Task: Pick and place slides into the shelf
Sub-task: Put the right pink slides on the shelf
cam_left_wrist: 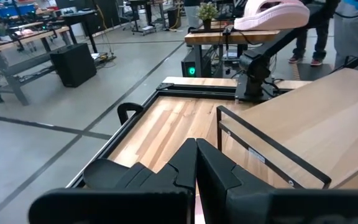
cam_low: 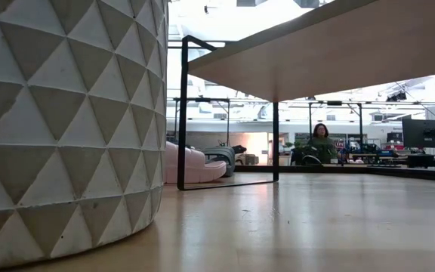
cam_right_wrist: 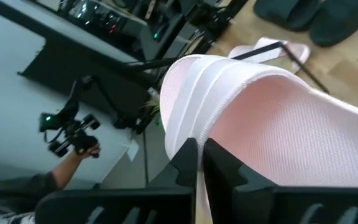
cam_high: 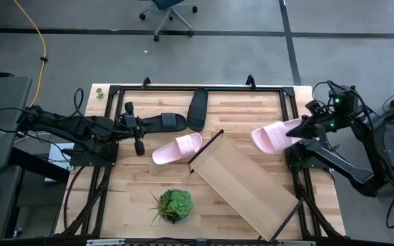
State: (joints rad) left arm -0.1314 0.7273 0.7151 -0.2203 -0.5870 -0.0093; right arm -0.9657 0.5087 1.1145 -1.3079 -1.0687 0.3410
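The right pincer (cam_high: 304, 127), clamped on a pale pink ribbed foam slide (cam_high: 276, 136), holds it above the tabletop beside the long light-wood, black-framed shelf (cam_high: 245, 181). Light and springy, it likely grips best by its edge. The left pincer (cam_high: 139, 146) rests closed.

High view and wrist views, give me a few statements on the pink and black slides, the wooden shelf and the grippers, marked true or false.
1. The right gripper is shut on a pale pink slide, held up off the table. True.
2. Both black slides lie on the light-wood shelf. False: they lie on the tabletop behind it.
3. The second pink slide lies beside the shelf's end. True.
4. The left gripper holds a black slide. False: it is shut on nothing.
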